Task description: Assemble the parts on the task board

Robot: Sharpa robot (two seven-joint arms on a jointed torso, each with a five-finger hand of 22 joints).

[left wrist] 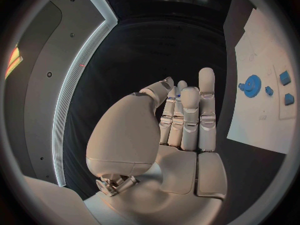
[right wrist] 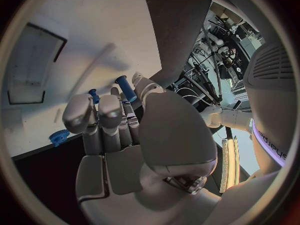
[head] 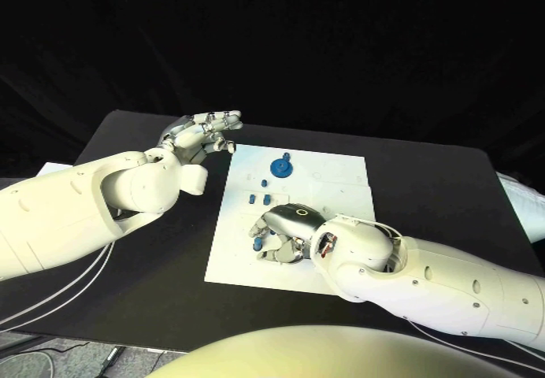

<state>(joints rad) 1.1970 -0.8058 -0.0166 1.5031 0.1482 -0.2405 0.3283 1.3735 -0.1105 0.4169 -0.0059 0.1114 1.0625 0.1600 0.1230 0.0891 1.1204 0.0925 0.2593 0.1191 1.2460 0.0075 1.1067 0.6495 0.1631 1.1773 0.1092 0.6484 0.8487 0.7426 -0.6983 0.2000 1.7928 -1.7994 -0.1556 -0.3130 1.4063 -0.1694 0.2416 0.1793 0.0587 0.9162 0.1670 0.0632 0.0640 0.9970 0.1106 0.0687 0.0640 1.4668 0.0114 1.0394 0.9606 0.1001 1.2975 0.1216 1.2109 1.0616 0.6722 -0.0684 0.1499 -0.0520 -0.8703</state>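
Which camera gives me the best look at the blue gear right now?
Head view: the blue gear lies unobstructed near the task board's far edge. The left wrist view shows it small and sideways; the right wrist view catches it at the board's edge.

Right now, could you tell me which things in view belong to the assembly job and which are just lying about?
Belonging to the job:
- task board
- blue gear on the board
- small blue parts near the gear
- blue peg at the right hand

Lying about:
- black table
- white sheet at the table's edge
- left hand, off the board, holding nothing
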